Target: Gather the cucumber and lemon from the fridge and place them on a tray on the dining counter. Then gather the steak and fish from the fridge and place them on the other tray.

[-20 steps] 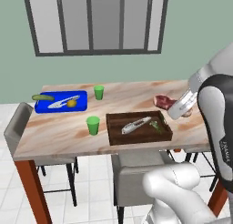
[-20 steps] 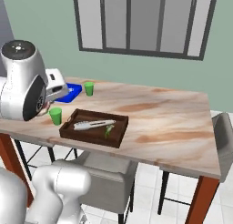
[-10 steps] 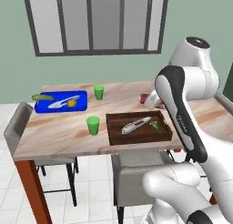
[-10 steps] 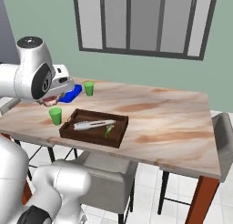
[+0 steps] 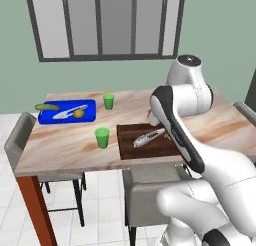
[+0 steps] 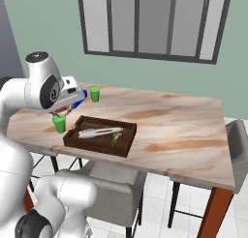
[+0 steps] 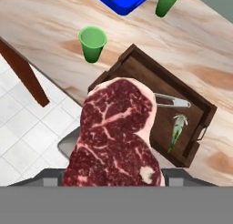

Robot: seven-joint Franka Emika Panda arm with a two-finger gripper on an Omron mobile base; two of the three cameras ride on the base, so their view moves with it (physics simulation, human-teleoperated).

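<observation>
Hand view shows the steak (image 7: 117,136) clamped between the fingers, hanging above the wooden tray (image 7: 200,110) where the fish (image 7: 178,127) already lies. Far beyond the fingers, the cucumber (image 5: 47,107) and lemon (image 5: 78,113) sit on the blue tray (image 5: 49,118), so I think only the steak is left to put down.

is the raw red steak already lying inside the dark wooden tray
No, the raw red steak hangs in the gripper above the counter, near the edge of the dark wooden tray, not resting inside it.

Two green cups (image 5: 102,137) (image 5: 108,101) stand apart on the marble counter (image 5: 65,145), with grey chairs (image 5: 145,195) at its sides and a dark-framed window (image 5: 102,22) behind.
</observation>
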